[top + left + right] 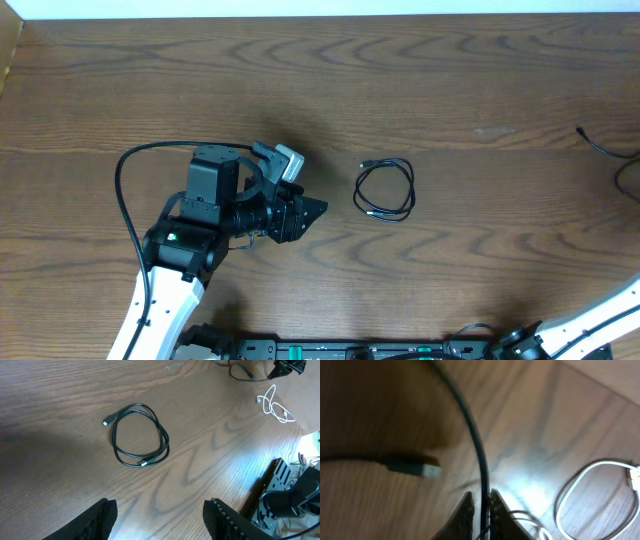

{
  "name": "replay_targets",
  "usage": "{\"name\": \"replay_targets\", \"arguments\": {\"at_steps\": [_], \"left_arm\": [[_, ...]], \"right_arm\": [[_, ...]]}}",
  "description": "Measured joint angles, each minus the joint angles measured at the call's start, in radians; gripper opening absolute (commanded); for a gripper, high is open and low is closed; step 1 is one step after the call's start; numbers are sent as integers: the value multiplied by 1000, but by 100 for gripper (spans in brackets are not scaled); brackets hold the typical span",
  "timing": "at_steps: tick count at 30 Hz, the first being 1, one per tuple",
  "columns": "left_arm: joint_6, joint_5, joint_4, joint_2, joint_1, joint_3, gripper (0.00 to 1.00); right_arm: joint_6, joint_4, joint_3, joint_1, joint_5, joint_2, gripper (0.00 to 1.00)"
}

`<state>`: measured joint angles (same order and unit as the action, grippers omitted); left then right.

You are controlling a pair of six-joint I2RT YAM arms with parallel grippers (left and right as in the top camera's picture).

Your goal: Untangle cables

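A black cable lies in a loose coil on the wooden table; the left wrist view shows it ahead of the fingers. My left gripper is open and empty, a little left of the coil, its fingers apart above bare wood. My right gripper is shut on a second black cable, whose plug end lies on the table. Part of this cable shows at the overhead view's right edge. A white cable lies curled beside the right gripper and shows far off in the left wrist view.
The table is dark wood. The left arm's thick black cable loops to its left. The right arm enters at the bottom right; its gripper is outside the overhead view but shows in the left wrist view.
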<state>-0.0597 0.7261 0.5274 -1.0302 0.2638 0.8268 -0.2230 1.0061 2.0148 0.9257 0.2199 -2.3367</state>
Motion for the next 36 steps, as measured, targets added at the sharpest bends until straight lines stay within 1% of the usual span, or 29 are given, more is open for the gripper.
{"name": "replay_targets", "arguments": {"at_steps": [6, 13, 18, 27, 36], "left_arm": [[0, 0, -2, 0, 0, 0, 60], [0, 0, -10, 0, 0, 0, 60], [0, 0, -12, 0, 0, 0, 60], [0, 0, -26, 0, 0, 0, 60], [0, 0, -38, -3, 0, 0, 60]], "right_arm": [[-38, 28, 0, -17, 6, 0, 2], [-64, 58, 0, -14, 77, 0, 1], [-116, 88, 0, -6, 105, 0, 1], [-177, 139, 0, 64, 196, 0, 1], [-206, 143, 0, 143, 201, 0, 1]]}}
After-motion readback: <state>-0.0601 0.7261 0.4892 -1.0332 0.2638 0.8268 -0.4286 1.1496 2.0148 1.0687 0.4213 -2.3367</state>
